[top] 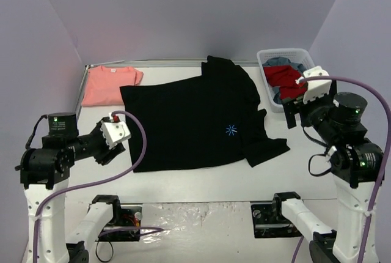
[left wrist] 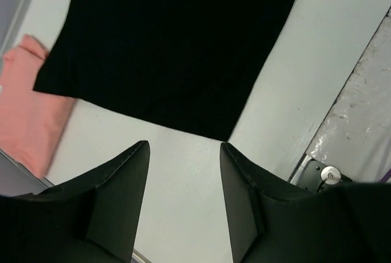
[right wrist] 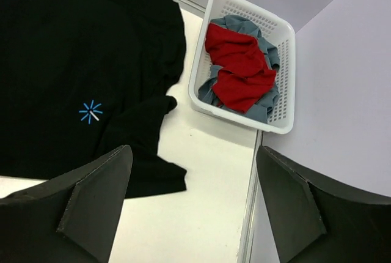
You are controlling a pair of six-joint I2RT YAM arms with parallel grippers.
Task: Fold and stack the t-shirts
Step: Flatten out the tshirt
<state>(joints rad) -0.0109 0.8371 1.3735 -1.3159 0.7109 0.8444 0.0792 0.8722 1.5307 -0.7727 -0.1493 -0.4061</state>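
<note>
Left wrist view: the left gripper (left wrist: 184,145) stands spread and empty at the bottom of the frame over bare table (left wrist: 183,208). Just above it lies the black t-shirt (left wrist: 171,43), with the salmon-pink t-shirt (left wrist: 27,110) at the left edge. Right wrist view: the right gripper (right wrist: 194,150) gapes wide, holding nothing. The black t-shirt's starburst print (right wrist: 90,112) sits mid-left. At upper centre-right, a white basket (right wrist: 282,92) holds red and grey-blue clothes (right wrist: 241,67).

Robot lab test cell, bare lilac walls (top: 183,12) boxing a white table (top: 201,182)
</note>
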